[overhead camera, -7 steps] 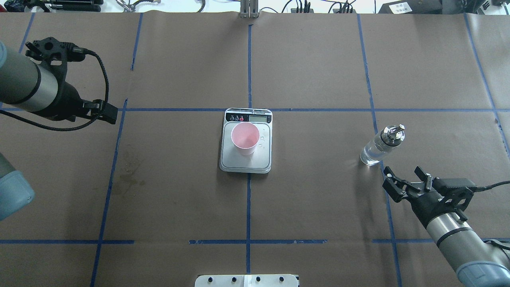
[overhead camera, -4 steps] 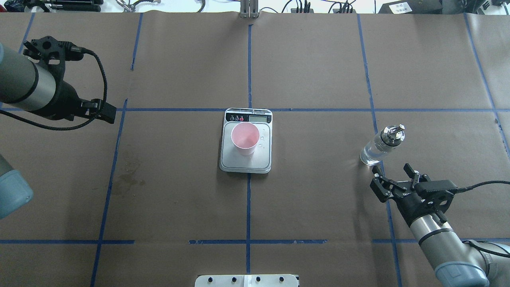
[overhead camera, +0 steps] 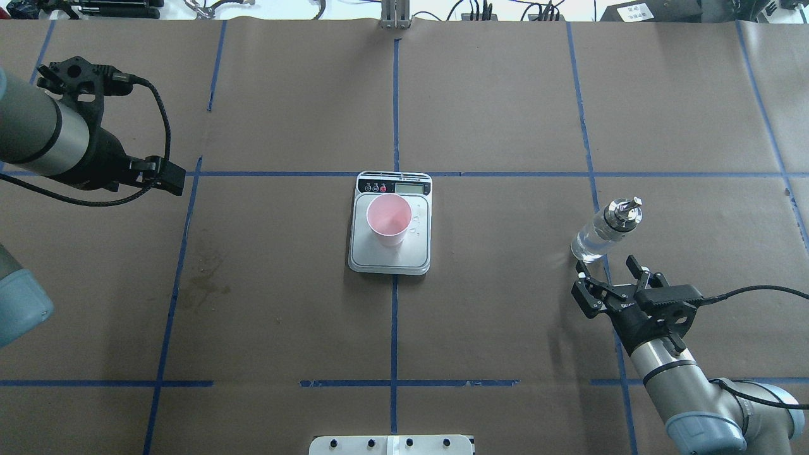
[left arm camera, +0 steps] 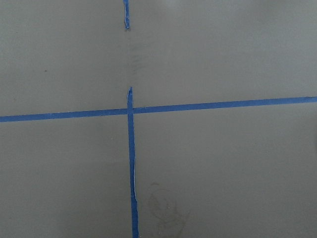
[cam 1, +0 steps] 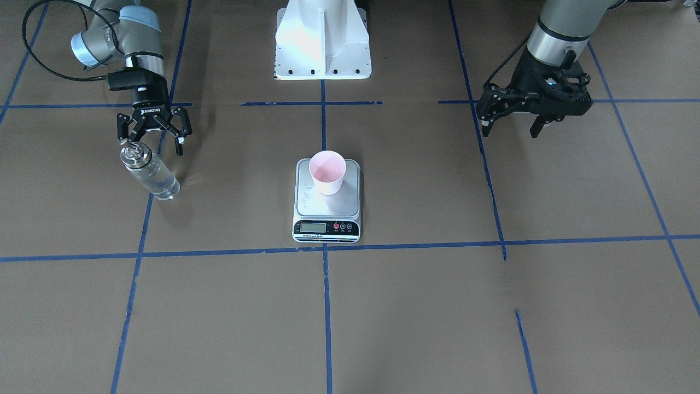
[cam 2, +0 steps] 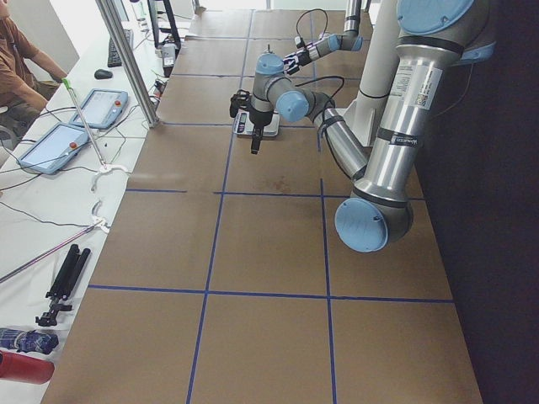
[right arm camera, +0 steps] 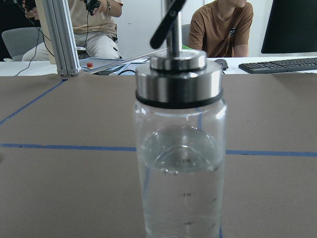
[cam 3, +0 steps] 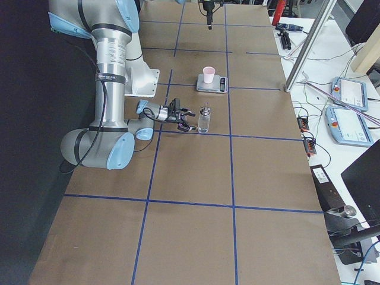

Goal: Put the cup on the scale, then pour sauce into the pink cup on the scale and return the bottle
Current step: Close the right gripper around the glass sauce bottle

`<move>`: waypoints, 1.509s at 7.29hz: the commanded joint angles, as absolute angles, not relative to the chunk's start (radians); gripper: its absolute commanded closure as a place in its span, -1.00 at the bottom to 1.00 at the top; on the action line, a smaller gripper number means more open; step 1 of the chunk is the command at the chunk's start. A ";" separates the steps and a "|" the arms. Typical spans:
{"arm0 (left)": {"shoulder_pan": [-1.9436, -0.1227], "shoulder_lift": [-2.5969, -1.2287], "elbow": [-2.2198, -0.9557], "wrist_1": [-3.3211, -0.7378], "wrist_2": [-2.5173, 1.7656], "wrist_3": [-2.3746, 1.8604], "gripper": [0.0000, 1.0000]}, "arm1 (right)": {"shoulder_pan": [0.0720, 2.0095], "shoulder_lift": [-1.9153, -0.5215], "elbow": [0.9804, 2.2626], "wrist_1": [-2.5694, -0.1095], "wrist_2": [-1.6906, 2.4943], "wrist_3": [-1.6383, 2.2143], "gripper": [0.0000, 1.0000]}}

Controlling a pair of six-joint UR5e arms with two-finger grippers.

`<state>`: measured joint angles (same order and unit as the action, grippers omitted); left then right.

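Note:
The pink cup stands upright on the silver scale at the table's middle; it also shows in the front view on the scale. The clear glass bottle with metal collar and spout stands upright at the right, partly filled with clear sauce. No stream is pouring. My right gripper is open, low, just on the robot's side of the bottle, not touching it. My left gripper hangs open and empty far to the left, above bare table.
Blue tape lines cross the brown paper table cover. A few droplets lie on the scale platform beside the cup. The robot's white base is at the near table edge. Operators sit beyond the far edge in the right wrist view.
My right gripper has moved left and forward, closing in on the bottle, still open. The left arm has barely shifted. Cup, scale and bottle have not moved.

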<state>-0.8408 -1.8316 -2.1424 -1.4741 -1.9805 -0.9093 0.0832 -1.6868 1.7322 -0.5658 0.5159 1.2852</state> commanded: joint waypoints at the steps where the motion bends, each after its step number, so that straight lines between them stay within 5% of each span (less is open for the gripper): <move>1: -0.841 -1.838 -2.141 -1.474 -1.982 -0.913 -1.00 | 0.100 -1.681 1.727 -0.566 0.512 1.263 -1.00; 11: -0.841 -1.841 -2.143 -1.474 -1.980 -0.925 -1.00 | 0.193 -1.618 1.691 -0.565 0.551 1.226 -1.00</move>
